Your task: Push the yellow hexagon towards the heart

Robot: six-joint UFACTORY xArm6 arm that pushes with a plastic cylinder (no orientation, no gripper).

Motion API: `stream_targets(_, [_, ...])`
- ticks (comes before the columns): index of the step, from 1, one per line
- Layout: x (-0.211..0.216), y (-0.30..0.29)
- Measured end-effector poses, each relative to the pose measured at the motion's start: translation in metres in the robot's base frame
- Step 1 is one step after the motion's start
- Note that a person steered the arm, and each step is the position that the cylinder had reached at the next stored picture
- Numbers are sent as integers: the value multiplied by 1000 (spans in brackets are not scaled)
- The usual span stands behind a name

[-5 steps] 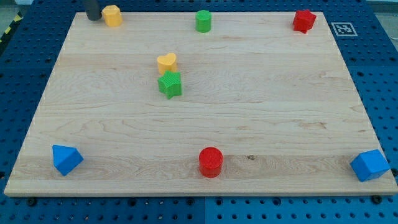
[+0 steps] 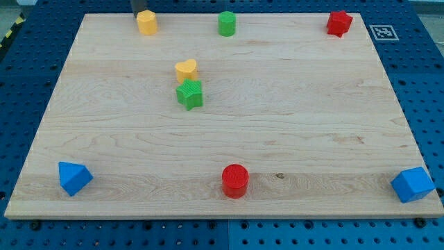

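Yellow hexagon (image 2: 146, 22) sits at the board's (image 2: 291, 139) top edge, left of centre. Small, looks like ribbed printed plastic, so prob light and rigid; should slide easily on smooth wood, no crush risk. Flat facets mean an off-centre push will likely spin it or let it slip off the rod.

My tip (image 2: 141, 12) is just above-left of the hexagon, touching or nearly so; only the rod's dark lower end shows at frame top. Plain rod, no jaws, nothing to open or close, nothing pinched.

Yellow heart (image 2: 186, 69) lies below-right of the hexagon, well apart, with the green star (image 2: 189, 94) touching or just under it. Contact pt I'd pick: hexagon's upper-left facet, opposite the heart, so the push line runs thru its centre.

Relative to the hexagon:
- green cylinder (image 2: 227, 23) to its right, same top row
- red star (image 2: 339, 22) far right, top corner
- blue block (image 2: 73, 177), wedge-ish, far below-left
- red cylinder (image 2: 235, 180) far below-right
- blue cube (image 2: 413, 184) farthest, bottom-right corner

Board is pale wood w/ visible grain, on a blue perforated table (image 2: 28, 62).
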State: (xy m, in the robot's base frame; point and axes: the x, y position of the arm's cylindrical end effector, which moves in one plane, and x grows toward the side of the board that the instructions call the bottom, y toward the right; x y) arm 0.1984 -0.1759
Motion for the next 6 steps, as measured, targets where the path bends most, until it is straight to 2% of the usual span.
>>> stream_targets(3, [40,35])
stream_targets(6, [95,36])
